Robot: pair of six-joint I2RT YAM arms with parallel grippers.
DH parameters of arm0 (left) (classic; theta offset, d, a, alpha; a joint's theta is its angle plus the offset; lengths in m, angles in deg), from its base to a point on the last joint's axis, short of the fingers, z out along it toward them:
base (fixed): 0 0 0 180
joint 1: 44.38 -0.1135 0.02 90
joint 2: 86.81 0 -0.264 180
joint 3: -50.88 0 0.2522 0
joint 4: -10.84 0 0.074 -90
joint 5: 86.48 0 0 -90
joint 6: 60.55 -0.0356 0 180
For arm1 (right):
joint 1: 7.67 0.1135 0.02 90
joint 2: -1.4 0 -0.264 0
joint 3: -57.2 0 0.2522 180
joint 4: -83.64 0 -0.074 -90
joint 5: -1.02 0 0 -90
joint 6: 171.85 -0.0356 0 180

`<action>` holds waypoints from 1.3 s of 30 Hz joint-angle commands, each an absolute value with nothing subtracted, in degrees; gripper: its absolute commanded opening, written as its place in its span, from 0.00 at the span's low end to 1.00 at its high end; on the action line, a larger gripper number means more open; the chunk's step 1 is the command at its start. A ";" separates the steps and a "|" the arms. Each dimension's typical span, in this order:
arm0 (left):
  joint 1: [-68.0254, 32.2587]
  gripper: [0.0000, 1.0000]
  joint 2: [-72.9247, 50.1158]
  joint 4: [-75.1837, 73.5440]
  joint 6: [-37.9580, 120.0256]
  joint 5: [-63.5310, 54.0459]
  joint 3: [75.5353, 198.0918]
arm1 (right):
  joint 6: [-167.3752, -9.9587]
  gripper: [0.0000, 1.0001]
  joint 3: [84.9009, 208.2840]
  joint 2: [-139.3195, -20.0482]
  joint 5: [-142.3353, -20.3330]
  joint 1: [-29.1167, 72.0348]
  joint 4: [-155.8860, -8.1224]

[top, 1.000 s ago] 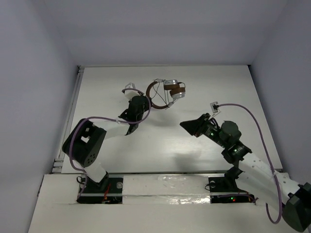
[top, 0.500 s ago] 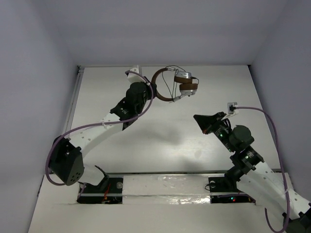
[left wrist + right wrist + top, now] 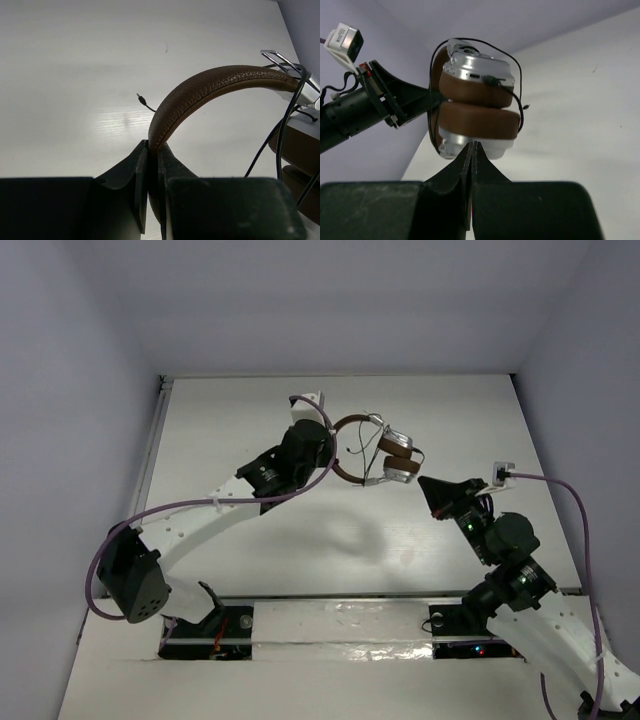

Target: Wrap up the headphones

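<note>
Headphones (image 3: 385,452) held up in the air.
Brown headband (image 3: 210,87) arched, pads (image 3: 475,122) pressed together between silver earcups (image 3: 477,70), thin black cord (image 3: 520,95) looped loosely around.

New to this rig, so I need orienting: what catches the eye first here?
The headphones hang above the middle of the table, the left gripper shut on their brown headband. The right gripper, jaws shut, points at the stacked earcups, which a thin black cord loops.

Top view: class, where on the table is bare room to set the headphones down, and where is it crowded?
Bare: the near middle of the table between both arms, and the far left corner. Crowded: where the left pincer holds the headphones beside the right pincer.
</note>
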State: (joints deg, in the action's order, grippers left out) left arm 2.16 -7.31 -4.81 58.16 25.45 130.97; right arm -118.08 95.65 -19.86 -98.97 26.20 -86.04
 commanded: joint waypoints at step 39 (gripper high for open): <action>-14.67 0.00 38.52 8.05 61.54 9.17 156.67 | -116.39 0.47 100.58 -29.62 -101.80 26.43 -84.27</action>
